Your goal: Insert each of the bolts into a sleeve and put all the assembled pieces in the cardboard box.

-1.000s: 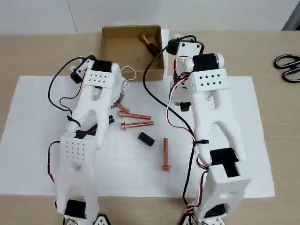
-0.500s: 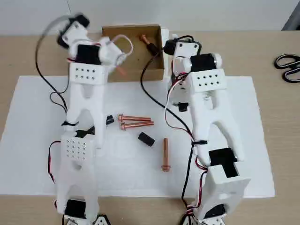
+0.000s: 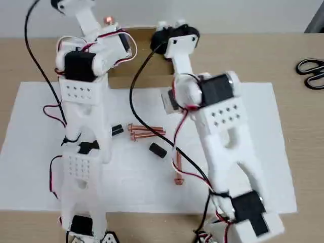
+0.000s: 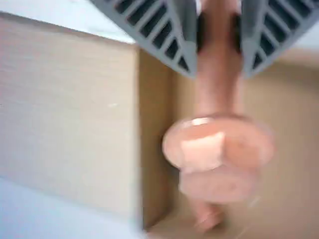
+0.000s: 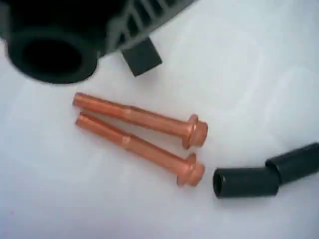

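Bolt (image 4: 219,144) in L gripper (image 4: 218,30) over box (image 4: 65,114); R gripper (image 5: 102,30) holds sleeve (image 5: 50,57).

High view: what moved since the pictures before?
The left tool, shut on a bolt, lifted it off the paper and carried it up to the cardboard box. The right arm, carrying a sleeve, swung left. The three bolts and the loose sleeves on the paper stayed put.
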